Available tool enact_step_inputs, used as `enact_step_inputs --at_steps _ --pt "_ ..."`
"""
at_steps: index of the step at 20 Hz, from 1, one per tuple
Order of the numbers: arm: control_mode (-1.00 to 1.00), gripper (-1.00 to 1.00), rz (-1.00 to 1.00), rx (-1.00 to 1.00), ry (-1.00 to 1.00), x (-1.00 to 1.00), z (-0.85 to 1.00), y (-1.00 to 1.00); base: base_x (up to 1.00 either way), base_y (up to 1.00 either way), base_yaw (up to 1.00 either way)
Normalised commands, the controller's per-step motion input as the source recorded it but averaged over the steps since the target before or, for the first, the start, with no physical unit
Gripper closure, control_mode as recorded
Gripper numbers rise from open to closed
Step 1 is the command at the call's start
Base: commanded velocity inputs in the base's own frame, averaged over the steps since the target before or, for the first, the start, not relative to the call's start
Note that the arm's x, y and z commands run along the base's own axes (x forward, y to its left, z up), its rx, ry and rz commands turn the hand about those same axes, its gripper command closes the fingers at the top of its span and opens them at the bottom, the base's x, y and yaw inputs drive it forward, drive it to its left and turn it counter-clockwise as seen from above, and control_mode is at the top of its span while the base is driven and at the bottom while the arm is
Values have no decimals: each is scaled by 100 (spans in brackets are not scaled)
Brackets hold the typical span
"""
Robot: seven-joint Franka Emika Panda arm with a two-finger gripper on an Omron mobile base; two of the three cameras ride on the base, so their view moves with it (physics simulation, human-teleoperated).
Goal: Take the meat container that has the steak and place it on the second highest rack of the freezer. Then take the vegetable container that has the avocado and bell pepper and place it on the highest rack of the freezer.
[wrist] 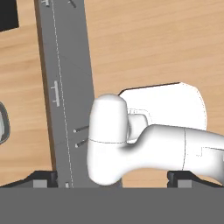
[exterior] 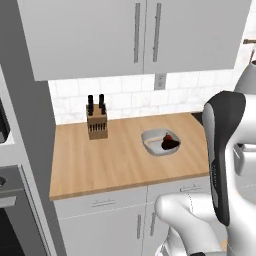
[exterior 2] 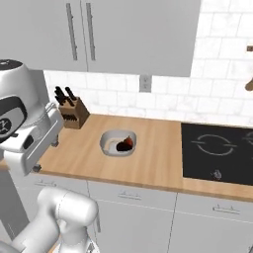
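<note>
So the bowl (exterior: 161,142) with the veg is sitting on the wooden counter (exterior: 100,165), well to the right of the knife block (exterior: 97,123) and left of the black cooktop (exterior 2: 217,150). Inside it you can make out the dark avocado (exterior: 170,144) and the reddish pepper (exterior 2: 129,142) snuggled together toward one side. No sign of a dark tray on this stretch of counter, so my guess is the bowl is the thing to go for now. The gripper (wrist: 112,180) is pointing straight down over the floor and cabinet fronts, nowhere near the bowl, with its two fingertips (wrist: 41,179) set wide apart and nothing between them. Handling-wise, the bowl looks stiff and fairly light, with a thick rim that's the obvious place to pinch, one finger inside and one outside. I'd grab the rim on the empty side, away from the fruit. Both pieces are round and loose, so they'd probably roll if the bowl tips; keep it level.
</note>
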Motion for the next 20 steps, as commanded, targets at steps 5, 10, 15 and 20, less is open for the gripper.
enact_step_inputs --at_steps 5,10,15,20 --pt "100 -100 0 0 0 0 0 0 47 0 0" --pt "100 -100 0 0 0 0 0 0 37 -3 0" --pt "-100 -100 0 0 0 9 -7 -2 14 0 1" --pt "-100 -100 6 -1 5 77 -69 -47 0 0 0"
